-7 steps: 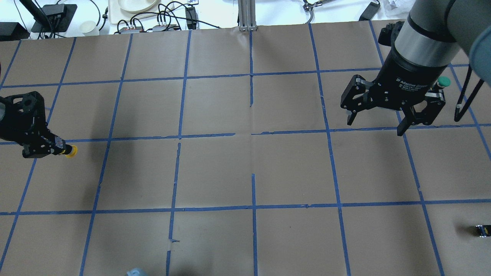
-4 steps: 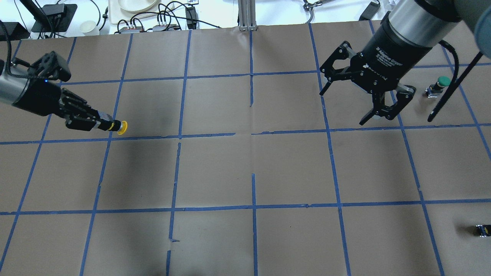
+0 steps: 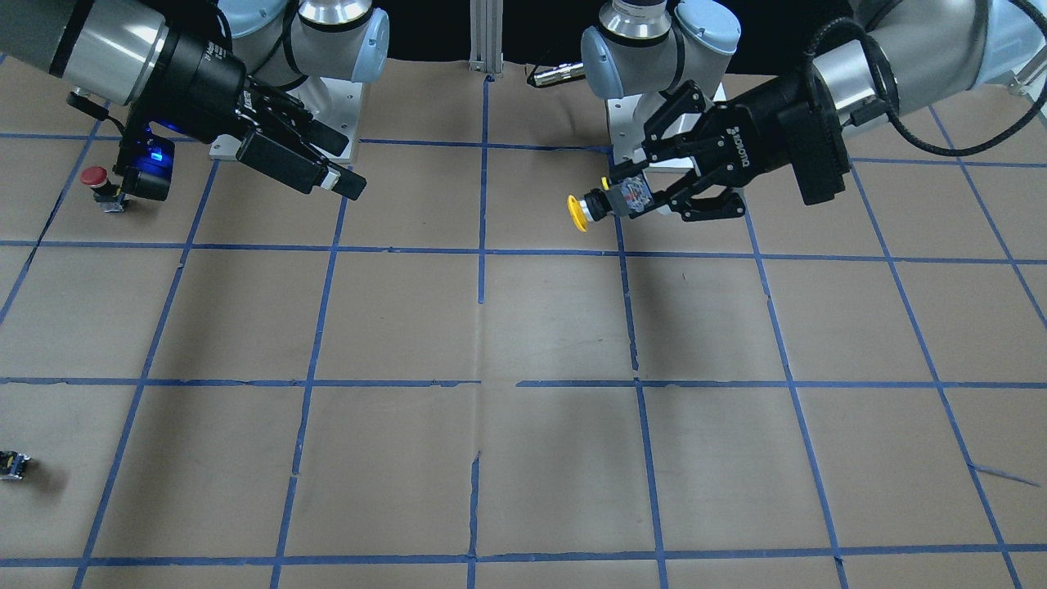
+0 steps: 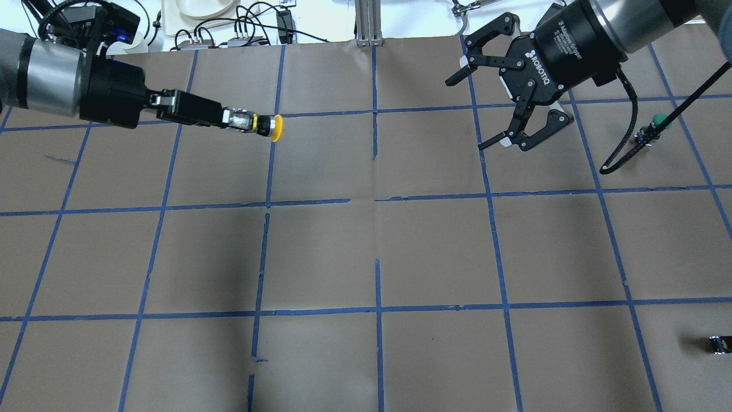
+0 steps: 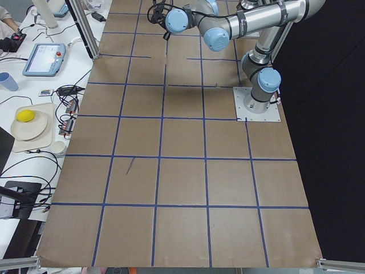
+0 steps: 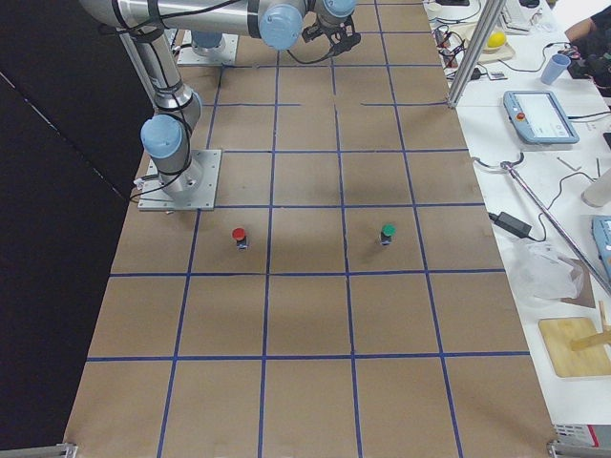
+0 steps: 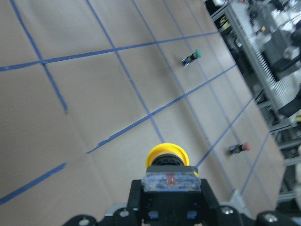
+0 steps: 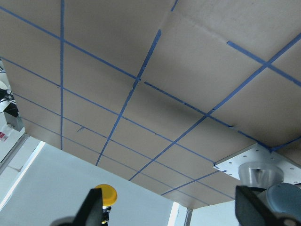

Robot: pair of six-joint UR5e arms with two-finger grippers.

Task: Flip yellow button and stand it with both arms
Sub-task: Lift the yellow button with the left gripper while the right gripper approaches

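Observation:
My left gripper (image 4: 231,120) is shut on the black-and-silver body of the yellow button (image 4: 276,127) and holds it tilted downward in the air, with the cap pointing at the right gripper. It shows the same way in the front-facing view, gripper (image 3: 636,197) and button (image 3: 578,212). In the left wrist view the button (image 7: 165,157) sits between the fingers. My right gripper (image 4: 466,114) is open and empty, turned toward the button, with a wide gap between them. In the front-facing view it (image 3: 350,185) shows edge-on. The right wrist view shows the button (image 8: 105,194) far off.
A green-capped button (image 4: 661,121) stands at the far right and a red-capped button (image 3: 96,178) near the right arm's base. Cables and a plate lie beyond the far edge.
My left gripper has carried the yellow button up, away and rightward toward the table's middle. My right gripper has moved left and turned toward it, still open.

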